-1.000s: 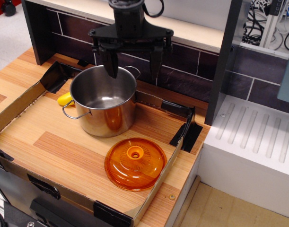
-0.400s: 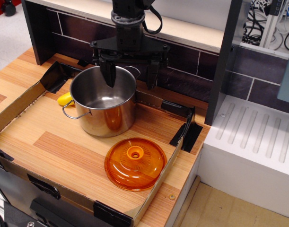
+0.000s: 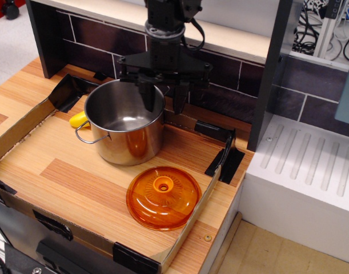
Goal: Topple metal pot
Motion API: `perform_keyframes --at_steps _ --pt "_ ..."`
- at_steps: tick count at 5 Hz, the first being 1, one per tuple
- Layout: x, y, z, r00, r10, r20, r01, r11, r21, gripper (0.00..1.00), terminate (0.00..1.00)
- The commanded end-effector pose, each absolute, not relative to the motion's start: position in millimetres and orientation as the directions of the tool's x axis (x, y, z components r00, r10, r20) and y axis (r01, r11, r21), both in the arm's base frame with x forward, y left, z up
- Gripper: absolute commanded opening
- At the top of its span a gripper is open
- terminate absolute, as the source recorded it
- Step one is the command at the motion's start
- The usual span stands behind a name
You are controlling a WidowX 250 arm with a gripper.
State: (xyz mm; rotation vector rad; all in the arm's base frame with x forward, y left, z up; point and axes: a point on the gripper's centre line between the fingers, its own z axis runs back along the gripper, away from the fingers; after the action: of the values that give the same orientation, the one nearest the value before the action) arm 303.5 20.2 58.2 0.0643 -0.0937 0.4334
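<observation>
Since a moment ago, our end effector has shifted right and its fingers have drawn closer together, so they now straddle the back-right rim of the metal pot: one fingertip hangs inside the pot, the other just outside the wall. We see a gap between them, so it is released, not yet clamped on the rim. Our metal pot stands upright on the counter, inside the low cardboard border, unmoved. An orange lid lies in front of the pot, apart from it. A yellow object peeks out behind the pot's left side.
</observation>
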Motion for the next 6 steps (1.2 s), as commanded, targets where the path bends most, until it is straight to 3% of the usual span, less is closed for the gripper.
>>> perform_keyframes --at_steps 1,3,4,5,6 --pt "309 22 74 0.901 0.414 0.129 -0.42 0.907 0.02 0.0 0.0" --pt "286 35 86 0.908 0.417 0.05 -0.414 0.909 -0.055 0.0 0.0" --pt "276 41 104 0.905 0.419 0.07 -0.412 0.906 -0.094 0.0 0.0" --pt "265 52 121 0.908 0.419 -0.008 -0.409 0.882 -0.233 0.0 0.0" --pt "257 62 123 0.9 0.421 -0.115 -0.432 0.824 -0.365 0.0 0.0"
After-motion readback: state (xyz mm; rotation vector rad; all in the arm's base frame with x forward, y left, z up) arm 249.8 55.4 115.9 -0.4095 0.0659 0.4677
